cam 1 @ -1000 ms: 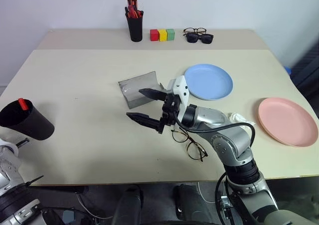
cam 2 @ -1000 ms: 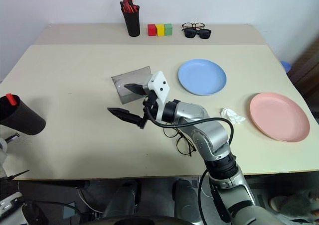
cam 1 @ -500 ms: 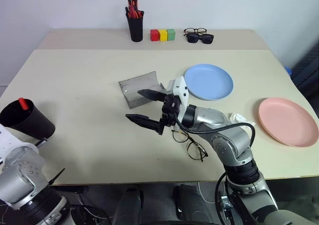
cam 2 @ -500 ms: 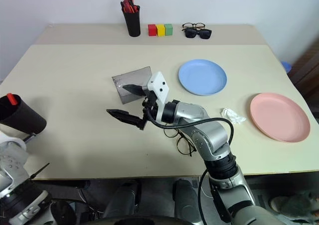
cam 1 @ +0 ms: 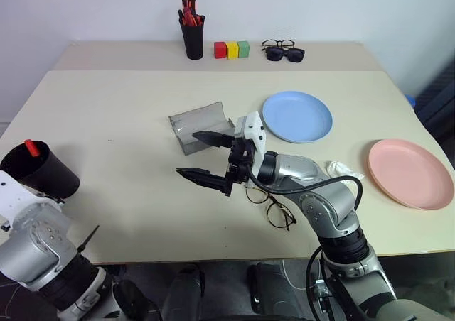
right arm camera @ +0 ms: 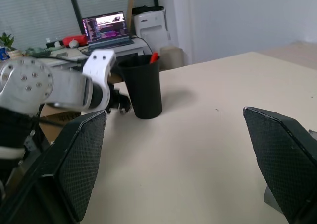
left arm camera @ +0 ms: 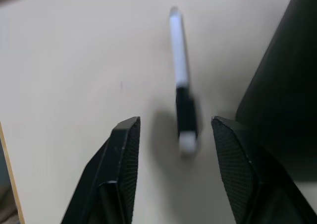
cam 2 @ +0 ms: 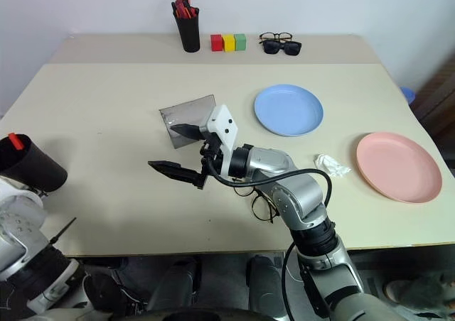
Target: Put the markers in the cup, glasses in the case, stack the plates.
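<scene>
The black cup [cam 1: 37, 170] stands at the table's left edge with the red marker [cam 1: 31, 148] sticking out of it. In the left wrist view my left gripper [left arm camera: 176, 121] is open. The white marker with the black cap [left arm camera: 181, 83] lies on the table just past its fingertips, beside the cup's wall [left arm camera: 285, 85]. My right gripper [cam 1: 206, 156] hovers open over mid-table, pointing left. The wire glasses [cam 1: 274, 206] lie under that forearm. The grey case [cam 1: 199, 126] sits open behind the gripper. The blue plate [cam 1: 297, 116] and the pink plate [cam 1: 410, 172] lie apart on the right.
At the back of the table stand a black pen holder with orange-red pens [cam 1: 192, 33], three coloured blocks [cam 1: 232, 49] and black sunglasses [cam 1: 283, 51]. A crumpled white tissue [cam 1: 341, 168] lies between the two plates.
My left arm has swung to the right, into view at the lower left next to the cup. The right gripper has held its place, still open.
</scene>
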`<act>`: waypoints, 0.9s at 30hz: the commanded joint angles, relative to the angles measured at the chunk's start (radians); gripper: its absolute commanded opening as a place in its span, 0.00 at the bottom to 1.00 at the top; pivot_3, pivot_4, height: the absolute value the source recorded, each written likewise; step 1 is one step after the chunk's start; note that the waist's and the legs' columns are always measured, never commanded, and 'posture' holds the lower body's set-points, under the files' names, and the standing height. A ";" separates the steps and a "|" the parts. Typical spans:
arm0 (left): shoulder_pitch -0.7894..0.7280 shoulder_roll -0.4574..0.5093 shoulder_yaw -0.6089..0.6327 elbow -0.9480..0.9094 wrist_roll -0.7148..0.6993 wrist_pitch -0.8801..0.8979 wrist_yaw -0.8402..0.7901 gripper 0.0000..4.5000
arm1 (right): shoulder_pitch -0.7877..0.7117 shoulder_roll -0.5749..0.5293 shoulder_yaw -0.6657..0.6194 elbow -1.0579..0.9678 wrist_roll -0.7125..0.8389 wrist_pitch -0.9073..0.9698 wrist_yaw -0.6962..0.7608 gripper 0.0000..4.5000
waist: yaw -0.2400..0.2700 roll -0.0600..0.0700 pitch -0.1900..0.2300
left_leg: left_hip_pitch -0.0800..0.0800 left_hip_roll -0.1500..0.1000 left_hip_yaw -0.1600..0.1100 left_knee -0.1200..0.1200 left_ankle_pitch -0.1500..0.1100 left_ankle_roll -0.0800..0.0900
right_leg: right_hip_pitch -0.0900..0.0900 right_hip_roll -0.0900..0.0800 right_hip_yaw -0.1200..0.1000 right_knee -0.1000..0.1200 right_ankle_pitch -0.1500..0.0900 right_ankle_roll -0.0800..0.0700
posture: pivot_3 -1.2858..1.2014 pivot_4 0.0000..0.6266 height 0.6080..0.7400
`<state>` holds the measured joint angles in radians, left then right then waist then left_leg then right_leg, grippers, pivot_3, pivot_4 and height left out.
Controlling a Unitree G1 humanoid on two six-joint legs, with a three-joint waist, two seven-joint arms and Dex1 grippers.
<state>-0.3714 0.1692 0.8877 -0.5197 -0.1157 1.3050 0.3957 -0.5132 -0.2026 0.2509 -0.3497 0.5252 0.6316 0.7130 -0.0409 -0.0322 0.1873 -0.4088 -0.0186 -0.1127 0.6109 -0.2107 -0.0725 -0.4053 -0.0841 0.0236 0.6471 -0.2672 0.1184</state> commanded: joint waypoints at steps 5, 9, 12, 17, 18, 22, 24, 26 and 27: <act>-0.041 0.066 0.029 0.125 0.025 -0.009 -0.037 0.52 | -0.014 0.009 0.000 -0.040 0.016 -0.008 0.000 1.00 | -0.001 0.000 0.000 | 0.000 0.000 0.000 0.000 0.000 0.000 | 0.000 0.000 0.000 0.000 0.000 0.000 | 0.52 0.24 1.00; -0.053 0.071 0.047 0.173 0.034 -0.030 -0.036 0.52 | -0.013 0.010 0.001 -0.042 0.014 -0.010 -0.004 1.00 | 0.000 0.000 0.000 | 0.000 0.000 0.000 0.000 0.000 0.000 | 0.000 0.000 0.000 0.000 0.000 0.000 | 0.52 0.24 1.00; -0.054 0.070 0.049 0.177 0.036 -0.044 -0.040 0.52 | -0.010 0.011 0.000 -0.047 0.014 -0.009 -0.010 1.00 | -0.001 0.000 0.000 | 0.000 0.000 0.000 0.000 0.000 0.000 | 0.000 0.000 0.000 0.000 0.000 0.000 | 0.52 0.24 1.00; -0.044 0.054 0.053 0.161 0.046 -0.079 -0.028 0.12 | -0.008 0.011 0.002 -0.048 0.014 -0.009 -0.014 1.00 | -0.001 0.000 0.000 | 0.000 0.000 0.000 0.000 0.000 0.000 | 0.000 0.000 0.000 0.000 0.000 0.000 | 0.52 0.24 1.00; -0.041 0.054 0.053 0.156 0.049 -0.090 -0.025 0.01 | -0.008 0.011 0.002 -0.048 0.014 -0.009 -0.015 1.00 | -0.001 0.000 0.000 | 0.000 0.000 0.000 0.000 0.000 0.000 | 0.000 0.000 0.000 0.000 0.000 0.000 | 0.52 0.24 1.00; -0.020 0.073 0.030 0.133 0.070 -0.176 -0.022 0.01 | -0.010 0.011 0.003 -0.043 0.014 -0.011 -0.013 1.00 | -0.001 0.000 0.000 | 0.000 0.000 0.000 0.000 0.000 0.000 | 0.000 0.000 0.000 0.000 0.000 0.000 | 0.52 0.24 1.00; 0.003 0.093 0.001 0.105 0.102 -0.264 -0.011 0.01 | -0.011 0.011 0.004 -0.041 0.013 -0.013 -0.011 1.00 | -0.001 0.000 0.000 | 0.000 0.000 0.000 0.000 0.000 0.000 | 0.000 0.000 0.000 0.000 0.000 0.000 | 0.52 0.24 1.00; 0.024 0.115 -0.025 0.057 0.125 -0.430 -0.013 0.01 | -0.012 0.011 0.005 -0.040 0.013 -0.014 -0.009 1.00 | -0.001 0.000 0.000 | 0.000 0.000 0.000 0.000 0.000 0.000 | 0.000 0.000 0.000 0.000 0.000 0.000 | 0.52 0.24 1.00; 0.038 0.134 -0.050 0.035 0.135 -0.523 -0.027 0.01 | -0.012 0.011 0.005 -0.040 0.013 -0.015 -0.009 1.00 | 0.001 0.000 0.000 | 0.000 0.000 0.000 0.000 0.000 0.000 | 0.000 0.000 0.000 0.000 0.000 0.000 | 0.52 0.24 1.00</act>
<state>-0.3401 0.2538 0.8708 -0.3983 -0.0119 0.9372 0.3753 -0.5131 -0.2000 0.2538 -0.3498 0.5251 0.6317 0.7004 -0.0401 -0.0325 0.1874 -0.4091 -0.0184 -0.1130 0.6105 -0.2107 -0.0727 -0.4058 -0.0842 0.0236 0.6467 -0.2671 0.1183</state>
